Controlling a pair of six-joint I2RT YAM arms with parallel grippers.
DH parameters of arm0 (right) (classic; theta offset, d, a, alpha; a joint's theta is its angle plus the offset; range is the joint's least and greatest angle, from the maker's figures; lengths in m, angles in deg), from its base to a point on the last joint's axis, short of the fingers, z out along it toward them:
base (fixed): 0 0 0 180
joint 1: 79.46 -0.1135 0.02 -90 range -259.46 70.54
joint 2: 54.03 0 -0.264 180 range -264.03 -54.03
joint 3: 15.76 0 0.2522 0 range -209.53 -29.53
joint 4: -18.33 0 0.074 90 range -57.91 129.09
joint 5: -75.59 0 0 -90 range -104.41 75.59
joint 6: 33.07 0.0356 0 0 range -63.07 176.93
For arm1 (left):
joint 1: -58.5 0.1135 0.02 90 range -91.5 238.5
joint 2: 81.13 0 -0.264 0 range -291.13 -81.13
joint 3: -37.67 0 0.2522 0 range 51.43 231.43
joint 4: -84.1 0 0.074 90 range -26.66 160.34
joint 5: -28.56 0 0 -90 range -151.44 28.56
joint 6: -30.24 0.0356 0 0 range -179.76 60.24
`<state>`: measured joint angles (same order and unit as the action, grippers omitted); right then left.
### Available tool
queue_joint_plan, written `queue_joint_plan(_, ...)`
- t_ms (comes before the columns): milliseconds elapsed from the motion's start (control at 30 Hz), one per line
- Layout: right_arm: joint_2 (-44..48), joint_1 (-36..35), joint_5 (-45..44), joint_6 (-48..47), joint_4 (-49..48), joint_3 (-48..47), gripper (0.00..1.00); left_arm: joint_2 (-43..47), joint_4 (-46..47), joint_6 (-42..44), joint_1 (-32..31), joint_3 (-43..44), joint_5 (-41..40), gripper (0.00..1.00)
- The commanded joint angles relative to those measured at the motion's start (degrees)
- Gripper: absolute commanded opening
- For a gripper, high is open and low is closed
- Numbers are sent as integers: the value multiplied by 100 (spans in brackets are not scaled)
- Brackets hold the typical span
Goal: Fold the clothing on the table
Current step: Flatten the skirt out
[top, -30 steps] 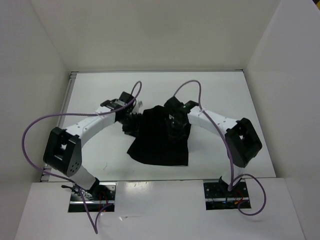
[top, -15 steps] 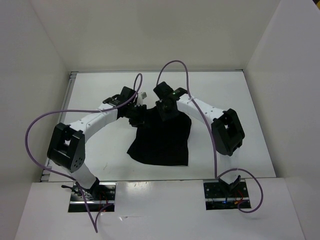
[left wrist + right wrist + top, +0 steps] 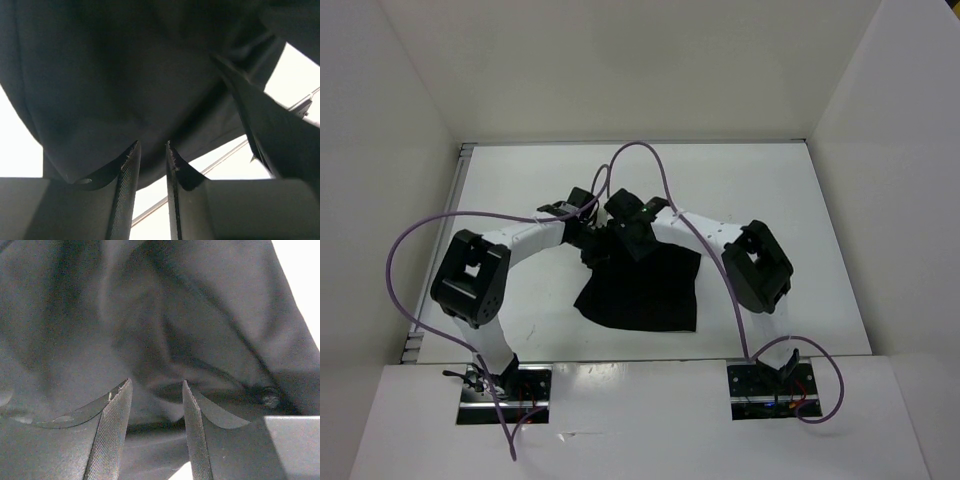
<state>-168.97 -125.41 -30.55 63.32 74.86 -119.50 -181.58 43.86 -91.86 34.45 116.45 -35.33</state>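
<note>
1. The clothing (image 3: 645, 292) lies near the middle of the counter (image 3: 770, 190). Its near and right edges lie flat, and its far left corner is bunched up where both arms meet.
2. Your left end effector (image 3: 590, 238) comes at that corner from the left. In its wrist view the fingers (image 3: 127, 185) stand close together with a slim gap. Cloth lies beyond the tips with bright counter showing past its edge. No fold is pinched between the tips.
3. Your right end effector (image 3: 628, 240) sits just beside it, coming from the right. Its wrist view shows the fingers (image 3: 112, 420) clearly apart, with creased cloth beyond the gap and nothing clamped between them.
4. With both arms at one corner, this looks like a regrasp. Neither side keeps the cloth raised; both are open and line up for a fresh bite on the edge.
5. The flat near edge probably serves as your anchor. Leaving it down would let the far edge be carried over it without dragging the whole garment.
6. The two end effectors are very near each other, so any closing move risks a knock or a grab of two layers at once.
</note>
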Motion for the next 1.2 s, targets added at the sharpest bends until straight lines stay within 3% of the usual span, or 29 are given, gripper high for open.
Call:
queue_joint_plan(0,-107,-124,-336,-156,-304,129,51,-292,187,-77,164,-173,526,33)
queue_joint_plan(267,-354,-124,-679,-156,-532,129,49,-178,249,-130,270,-225,465,33)
queue_joint_plan(400,-486,-124,-1582,-94,-795,182,32,-125,249,-130,270,-279,465,27)
queue_joint_plan(433,-486,-124,-1663,-94,-857,182,18,-125,249,-130,270,-331,465,25)
queue_joint_plan(533,-433,-72,-1734,-94,-910,7,2,-125,249,-130,270,-331,465,7)
queue_joint_plan(567,-372,-72,-1613,-94,-910,-124,0,-125,249,-182,270,-401,526,0)
queue_joint_plan(1000,-416,903,128,-384,-198,-1163,1,-423,249,-244,270,-516,632,0)
queue_joint_plan(1167,-634,1097,621,-384,-145,-1487,12,-476,249,-297,270,-516,632,0)
